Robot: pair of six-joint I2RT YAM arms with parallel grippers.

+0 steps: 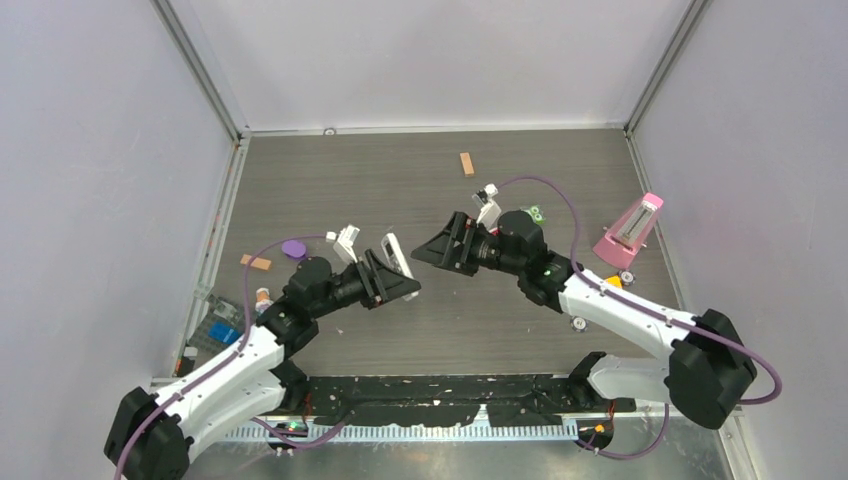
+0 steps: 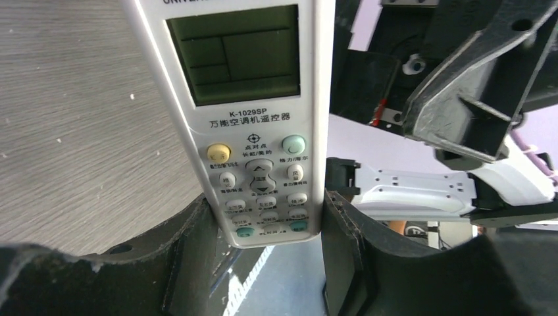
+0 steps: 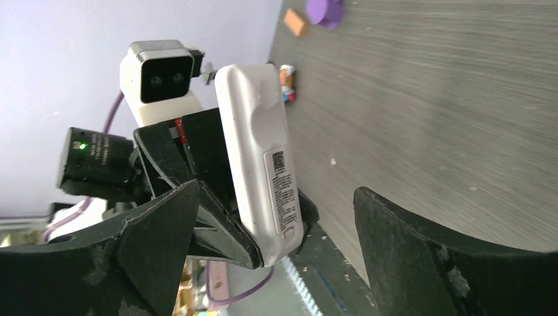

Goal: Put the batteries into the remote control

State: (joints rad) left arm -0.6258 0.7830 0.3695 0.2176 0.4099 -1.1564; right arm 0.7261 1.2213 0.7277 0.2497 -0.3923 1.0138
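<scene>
The left claw [image 2: 266, 227] pinches the remote control [image 2: 253, 118] by its two long edges at the button end, with a dark finger [image 2: 191, 250] pressed on each side. In the left wrist view the remote's top is cut off by the frame and its display is blank. Just beyond the remote, the right claw [image 3: 276, 210] stands spread wide, facing the remote's plain white labelled back. Whether either tip touches the remote cannot be told. From that wrist the button face is turned away, and the left claw's black frame hides one long edge.

Past the remote on the left arm's side, a small orange-and-blue shape [image 3: 287, 82] lies on the table [image 3: 428, 99], too small to identify. Further that way lie a tan block [image 3: 295, 23] and a purple disc [image 3: 326, 10], the disc cut by the frame edge. Far beyond the remote, toward the back wall, lies a second tan block [image 1: 466, 164]. Well off on the right arm's side stands a pink object [image 1: 630, 230], hard to make out.
</scene>
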